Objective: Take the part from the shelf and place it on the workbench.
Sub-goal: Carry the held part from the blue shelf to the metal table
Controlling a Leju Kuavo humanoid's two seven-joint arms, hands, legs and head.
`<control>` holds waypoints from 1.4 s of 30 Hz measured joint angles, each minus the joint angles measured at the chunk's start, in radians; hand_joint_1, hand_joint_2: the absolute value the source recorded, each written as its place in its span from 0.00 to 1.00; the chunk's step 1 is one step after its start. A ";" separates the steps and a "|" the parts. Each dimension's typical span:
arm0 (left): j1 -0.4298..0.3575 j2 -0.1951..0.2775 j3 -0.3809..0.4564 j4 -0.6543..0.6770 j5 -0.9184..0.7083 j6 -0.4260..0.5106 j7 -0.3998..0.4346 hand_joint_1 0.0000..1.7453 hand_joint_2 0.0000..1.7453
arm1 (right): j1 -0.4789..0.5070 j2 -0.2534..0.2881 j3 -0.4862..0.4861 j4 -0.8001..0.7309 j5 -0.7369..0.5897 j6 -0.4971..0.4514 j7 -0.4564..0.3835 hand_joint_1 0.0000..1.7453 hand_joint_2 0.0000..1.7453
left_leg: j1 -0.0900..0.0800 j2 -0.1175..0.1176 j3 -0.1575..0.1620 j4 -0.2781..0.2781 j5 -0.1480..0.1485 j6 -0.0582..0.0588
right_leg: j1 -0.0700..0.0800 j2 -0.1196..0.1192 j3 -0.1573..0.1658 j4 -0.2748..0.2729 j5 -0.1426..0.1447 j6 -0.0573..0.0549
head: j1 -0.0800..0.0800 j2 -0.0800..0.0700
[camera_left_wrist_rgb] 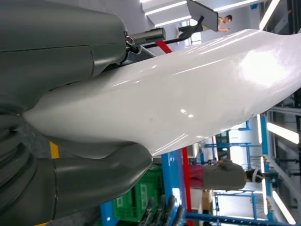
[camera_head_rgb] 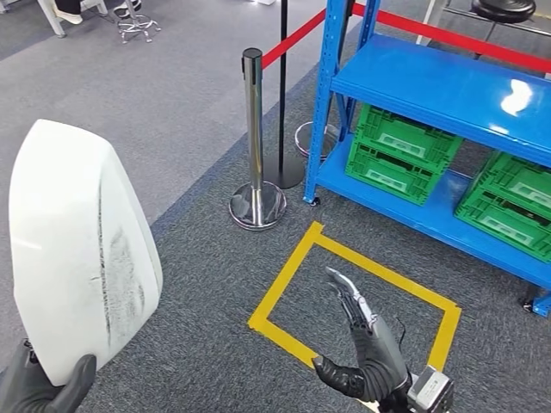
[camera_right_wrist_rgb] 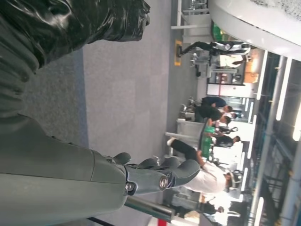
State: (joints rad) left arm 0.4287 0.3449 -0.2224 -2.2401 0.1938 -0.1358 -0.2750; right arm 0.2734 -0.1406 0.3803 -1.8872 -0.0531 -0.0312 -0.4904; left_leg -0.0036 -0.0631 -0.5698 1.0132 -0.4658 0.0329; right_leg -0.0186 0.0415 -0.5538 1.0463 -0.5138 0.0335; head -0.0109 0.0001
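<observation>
Fingers (camera_head_rgb: 26, 383) of the left hand (camera_head_rgb: 35, 387) gripped the bottom of a large, smooth white plastic shell part (camera_head_rgb: 75, 249), smudged grey on one face and held upright off the grey carpet floor (camera_head_rgb: 163, 112). Right hand (camera_head_rgb: 364, 344) hung empty, fingers extended and apart, over a yellow tape rectangle (camera_head_rgb: 295, 254). Beyond stood a chrome stanchion post (camera_head_rgb: 253, 129) and the blue metal shelf (camera_head_rgb: 429, 86) holding green plastic crates (camera_head_rgb: 399, 155).

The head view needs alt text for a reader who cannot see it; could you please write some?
The left hand holds a white part above grey carpet. The right hand is open over a yellow tape rectangle, beside a blue shelf with green crates.
</observation>
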 joint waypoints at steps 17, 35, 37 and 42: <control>-0.017 -0.008 0.007 0.030 -0.014 -0.043 -0.009 1.00 1.00 | 0.042 0.001 -0.016 -0.035 0.029 -0.063 0.000 0.00 1.00 | 0.011 0.104 0.005 0.004 -0.010 -0.039 | 0.007 -0.112 0.043 -0.050 -0.005 -0.005 | -0.005 0.000; 0.061 -0.063 0.057 0.029 -0.062 0.016 -0.067 1.00 1.00 | 0.015 0.001 -0.017 -0.037 0.043 -0.037 0.002 0.00 1.00 | 0.006 -0.026 -0.012 0.006 0.002 -0.027 | 0.007 -0.006 0.034 -0.050 0.003 -0.021 | 0.003 0.000; 0.068 -0.067 0.064 0.025 -0.078 0.025 -0.066 1.00 1.00 | 0.012 0.004 -0.017 -0.036 0.042 -0.031 0.002 0.00 1.00 | 0.005 0.003 -0.038 0.065 -0.035 -0.037 | 0.002 -0.026 0.039 -0.058 0.009 -0.030 | -0.001 0.000; 0.085 -0.075 0.071 0.018 -0.111 0.047 -0.057 1.00 1.00 | 0.011 0.012 -0.019 -0.024 0.036 -0.013 -0.001 0.00 1.00 | 0.017 0.053 -0.133 0.266 -0.107 -0.058 | 0.003 -0.078 0.045 -0.059 0.002 -0.033 | -0.005 0.000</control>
State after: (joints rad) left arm 0.5134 0.2701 -0.1513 -2.2226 0.0826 -0.0885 -0.3320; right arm 0.2839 -0.1284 0.3609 -1.9109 -0.0170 -0.0440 -0.4915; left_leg 0.0133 -0.0105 -0.7033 1.2797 -0.5726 -0.0253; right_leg -0.0157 -0.0361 -0.5086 0.9875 -0.5118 0.0004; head -0.0159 0.0000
